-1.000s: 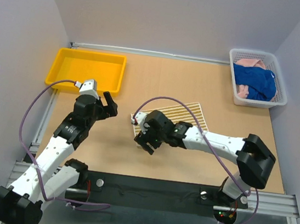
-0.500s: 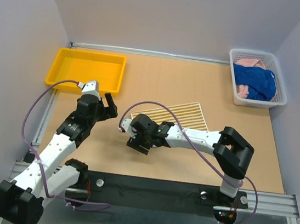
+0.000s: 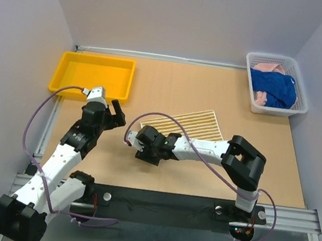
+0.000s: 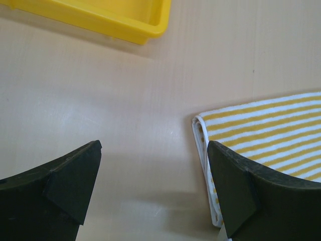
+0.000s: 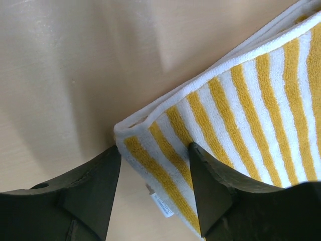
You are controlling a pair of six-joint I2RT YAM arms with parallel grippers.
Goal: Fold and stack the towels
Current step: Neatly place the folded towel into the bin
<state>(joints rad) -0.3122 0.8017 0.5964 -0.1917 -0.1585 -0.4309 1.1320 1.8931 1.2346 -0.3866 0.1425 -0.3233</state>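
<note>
The yellow-and-cream striped towel [image 3: 184, 123] lies folded flat on the table's middle. My right gripper [image 3: 145, 147] is low at its near-left corner, jaws open and straddling that corner [image 5: 165, 150]; one finger rests on the stripes, the other is beside the edge. A small white label [image 5: 163, 206] hangs from the corner. My left gripper [image 3: 114, 113] is open and empty over bare table, just left of the towel's left edge [image 4: 203, 150]. The royal blue towel [image 3: 275, 88] and the pale pink towel [image 3: 269, 68] lie bunched in a white basket [image 3: 272, 109] at the back right.
A yellow tray [image 3: 92, 76] stands at the back left, and its corner shows in the left wrist view [image 4: 145, 25]. Grey walls close the table's left, back and right sides. The black rail holding the arm bases [image 3: 162, 204] runs along the near edge.
My right gripper has come down at the striped towel's near-left corner, and the arm has folded in. The left arm has barely moved.
</note>
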